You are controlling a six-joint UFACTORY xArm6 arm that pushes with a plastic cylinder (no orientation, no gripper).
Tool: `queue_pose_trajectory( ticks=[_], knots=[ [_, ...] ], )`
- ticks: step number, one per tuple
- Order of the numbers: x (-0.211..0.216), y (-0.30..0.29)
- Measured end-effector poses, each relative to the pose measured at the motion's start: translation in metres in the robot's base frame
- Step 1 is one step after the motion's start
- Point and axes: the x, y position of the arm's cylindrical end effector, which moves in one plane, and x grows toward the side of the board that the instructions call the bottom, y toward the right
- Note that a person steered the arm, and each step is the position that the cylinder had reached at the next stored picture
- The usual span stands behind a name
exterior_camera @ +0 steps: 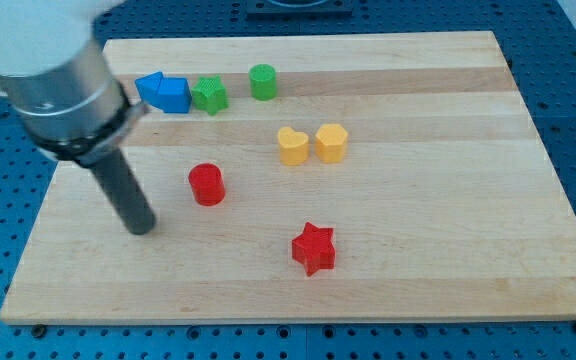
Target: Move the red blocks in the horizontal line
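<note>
our tip (143, 228) is sitting left of red cylinder (207, 185), apart | red star (314, 248) is lying nearer bottom edge of board (448, 280) | no fingers showing | arm is being cropped top-left

arm's upper body (38, 45) blurred, cut off by view's top and left edges. left blue block (150, 87) partly hidden behind the arm's collar; shape unclear, and unclear if it touches its blue neighbour (174, 95). dark object (298, 5) at view's top cut off, unidentifiable.
</note>
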Motion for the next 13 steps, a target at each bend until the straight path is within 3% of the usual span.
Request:
queue_pose_trajectory(
  ticks=[2,4,8,9,10,11,12,13],
  knots=[
    [-0.023,0.040],
    [-0.063,0.044],
    [-0.087,0.066],
    [-0.062,0.065],
    [-0.040,0.115],
    [-0.038,0.219],
    [0.030,0.280],
    [0.059,0.254]
  ],
)
